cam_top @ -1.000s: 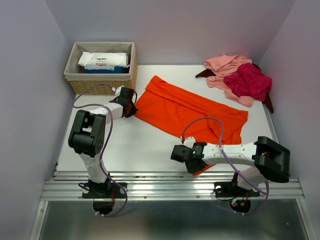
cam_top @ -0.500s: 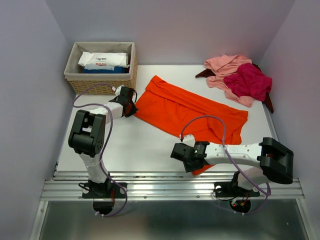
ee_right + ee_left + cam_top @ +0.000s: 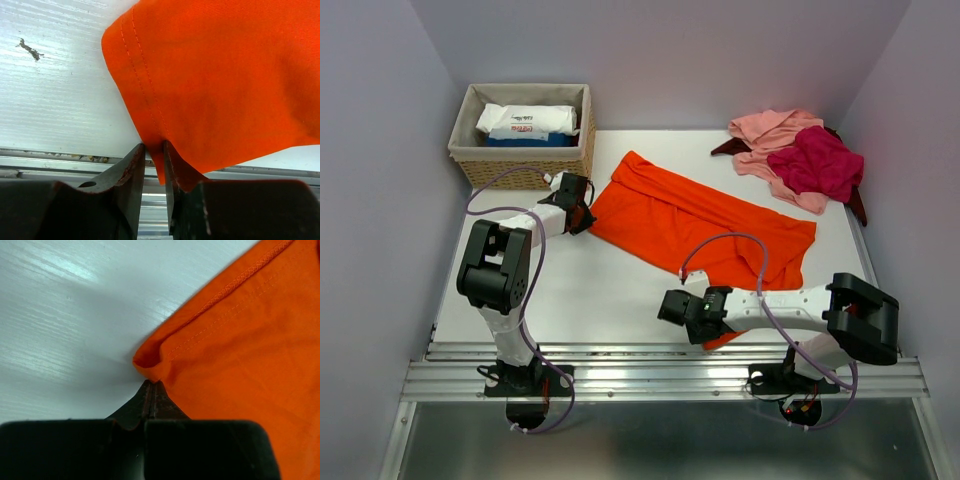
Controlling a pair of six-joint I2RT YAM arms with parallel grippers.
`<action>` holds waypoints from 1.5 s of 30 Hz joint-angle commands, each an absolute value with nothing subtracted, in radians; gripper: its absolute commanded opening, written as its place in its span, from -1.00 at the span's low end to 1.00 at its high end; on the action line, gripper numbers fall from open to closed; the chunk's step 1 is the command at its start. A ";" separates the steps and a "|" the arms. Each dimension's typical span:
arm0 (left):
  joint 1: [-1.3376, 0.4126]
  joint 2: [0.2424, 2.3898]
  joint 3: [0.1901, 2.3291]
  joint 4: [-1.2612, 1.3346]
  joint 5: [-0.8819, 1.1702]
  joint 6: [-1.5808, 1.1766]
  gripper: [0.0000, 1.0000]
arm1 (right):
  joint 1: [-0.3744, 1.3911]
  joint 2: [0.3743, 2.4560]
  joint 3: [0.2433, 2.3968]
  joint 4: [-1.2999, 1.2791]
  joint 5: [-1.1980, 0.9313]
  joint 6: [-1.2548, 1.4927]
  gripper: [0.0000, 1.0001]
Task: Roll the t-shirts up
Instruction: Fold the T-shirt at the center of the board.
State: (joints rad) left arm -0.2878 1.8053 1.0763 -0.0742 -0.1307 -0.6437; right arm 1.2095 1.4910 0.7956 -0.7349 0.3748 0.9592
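The bright orange t-shirt lies folded in a long band across the table's middle. My left gripper is shut on its far left corner; in the left wrist view the jaws meet on the hemmed corner of the orange cloth. My right gripper is near the table's front edge. In the right wrist view its jaws stand narrowly apart around a hanging edge of the orange cloth. Salmon pink, magenta and dark maroon t-shirts lie heaped at the back right.
A wicker basket with a white packet inside stands at the back left, close behind my left gripper. The metal rail runs along the table's front edge just below my right gripper. Purple walls close in on both sides.
My right gripper has shifted slightly left along the front edge with its jaws still open around the cloth. The left arm and the shirt's far end have not moved.
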 commanded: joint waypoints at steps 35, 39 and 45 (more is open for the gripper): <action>-0.290 1.782 1.193 -0.121 -0.094 -0.640 -1.00 | 1.111 1.286 0.847 -0.937 0.646 1.032 -0.99; -0.293 1.790 1.221 -0.126 -0.087 -0.643 -1.00 | 1.045 1.227 0.868 -0.933 0.676 0.996 -0.99; -0.293 1.810 1.278 -0.140 -0.077 -0.644 -1.00 | 0.974 1.213 0.925 -0.905 0.713 0.911 -0.99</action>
